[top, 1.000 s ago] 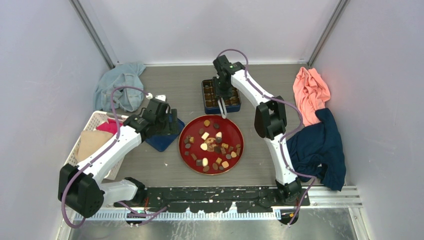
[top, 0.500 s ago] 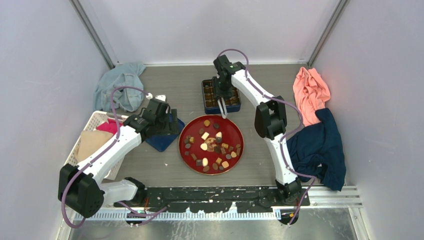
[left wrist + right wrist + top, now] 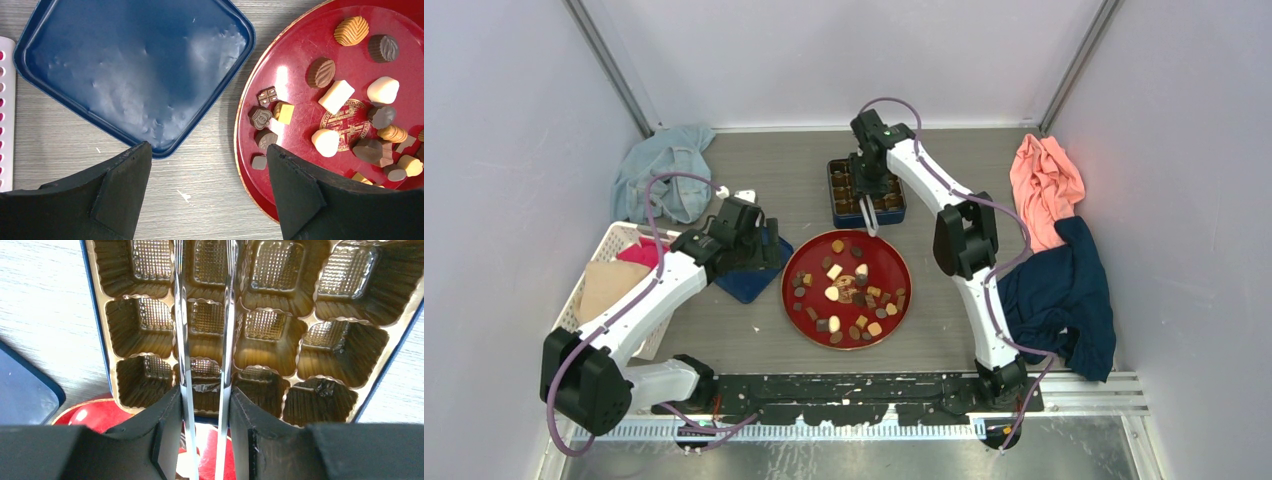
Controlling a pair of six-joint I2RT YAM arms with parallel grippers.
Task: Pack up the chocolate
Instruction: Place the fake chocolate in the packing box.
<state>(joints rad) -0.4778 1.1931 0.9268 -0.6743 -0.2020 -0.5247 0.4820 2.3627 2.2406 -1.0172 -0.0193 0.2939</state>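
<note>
grey wood-grain table point(image 3: 754, 340), pale walls. chocolate point(image 3: 336, 96) scattered on red plate point(image 3: 300, 55), mid-table. left gripper point(image 3: 207, 149) held wide apart, nothing gripped, above blue lid point(image 3: 135, 65) and plate edge. right gripper point(image 3: 205, 396) clamped on metal tongs point(image 3: 181, 340); tong blades over gold compartment tray point(image 3: 270, 325), beyond plate.

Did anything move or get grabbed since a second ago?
Nothing visibly changed. The right gripper is still shut on the metal tongs over the gold tray. The left gripper stays open near the red plate, and the chocolates lie where they were.
</note>
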